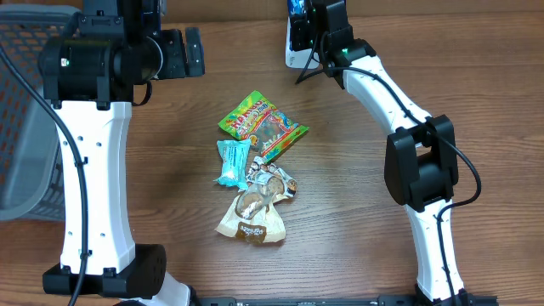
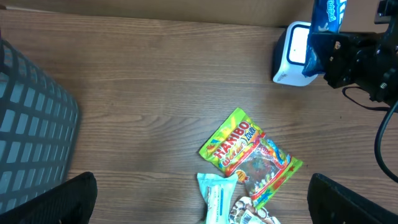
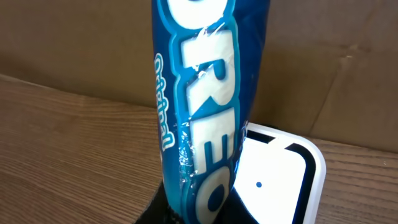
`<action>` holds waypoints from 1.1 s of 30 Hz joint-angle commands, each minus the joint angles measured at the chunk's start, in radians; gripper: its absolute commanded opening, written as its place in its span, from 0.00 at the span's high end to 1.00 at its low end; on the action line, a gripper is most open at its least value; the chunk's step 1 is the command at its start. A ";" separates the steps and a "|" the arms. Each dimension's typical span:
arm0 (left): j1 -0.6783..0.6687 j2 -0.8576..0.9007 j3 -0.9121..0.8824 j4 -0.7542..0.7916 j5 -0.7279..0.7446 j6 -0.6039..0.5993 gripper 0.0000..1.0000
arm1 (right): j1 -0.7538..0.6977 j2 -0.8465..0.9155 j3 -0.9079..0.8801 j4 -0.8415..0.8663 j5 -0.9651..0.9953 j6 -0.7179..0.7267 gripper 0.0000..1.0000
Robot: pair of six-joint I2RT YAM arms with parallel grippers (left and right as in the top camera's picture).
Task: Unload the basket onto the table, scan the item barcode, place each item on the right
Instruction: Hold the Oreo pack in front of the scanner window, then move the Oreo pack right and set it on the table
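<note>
So the left arm (image 1: 93,170) is standing tall with its wrist bent over, and the left claw (image 1: 194,51) is holding its fingers (image 2: 62,199) spread all the way apart. The right arm (image 1: 382,93) is reaching far out, elbow folded behind the claw, and the right claw (image 1: 299,15) is pinching a pack (image 3: 205,93) that's sticking out past its fingertips.

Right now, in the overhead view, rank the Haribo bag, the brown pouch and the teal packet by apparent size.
1. Brown pouch, largest.
2. Haribo bag, somewhat smaller.
3. Teal packet, clearly smallest.
All lie on the table, so nearness hardly skews this.
</note>
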 commanded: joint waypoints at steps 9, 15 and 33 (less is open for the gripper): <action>-0.002 0.003 -0.003 0.001 0.001 0.018 0.00 | -0.045 -0.025 0.031 0.031 -0.243 0.367 0.96; -0.002 0.003 -0.003 0.001 0.001 0.018 0.00 | -0.115 -0.029 0.031 0.057 -0.396 0.479 0.96; -0.002 0.003 -0.003 0.001 0.001 0.018 0.00 | -0.362 -0.320 0.031 -0.793 -0.118 0.318 0.96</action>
